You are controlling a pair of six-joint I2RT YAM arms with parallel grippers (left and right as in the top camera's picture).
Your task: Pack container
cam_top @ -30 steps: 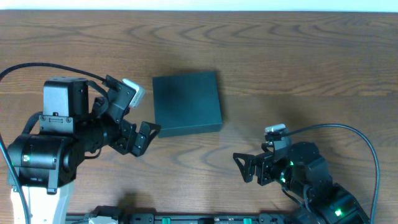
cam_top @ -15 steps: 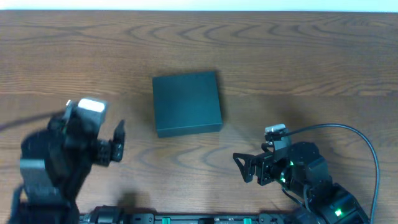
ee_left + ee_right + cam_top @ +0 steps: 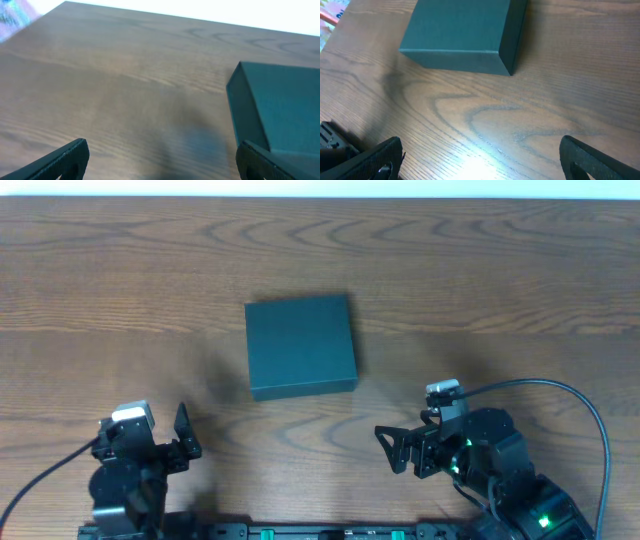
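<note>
Container (image 3: 301, 346): dark teal box, matte, shallow, roughly square. Lid shut, top face flat and plain. Lying flat on the table (image 3: 480, 270), about mid-surface on brown wood grain, turned slightly out of line with the table's edges. Apart from both grippers.

Left gripper (image 3: 187, 435): off the container's front left corner, toward the near table edge, well apart from the container. Jaws spread wide, holding nothing. In the left wrist view, only wood between the two dark fingertips, with the container's side wall and top ahead and to the right.

Right gripper (image 3: 391, 448): off the container's front right corner, nearer to the container than the left gripper but not touching it. Fingers pointing leftward across the space in front of the container. Jaws spread wide, empty. In the right wrist view, a corner of the container ahead of the fingertips, with wood grain in between.

Cable (image 3: 560, 395): black, looping over the right arm, well to the right of the container and toward the near table edge.
</note>
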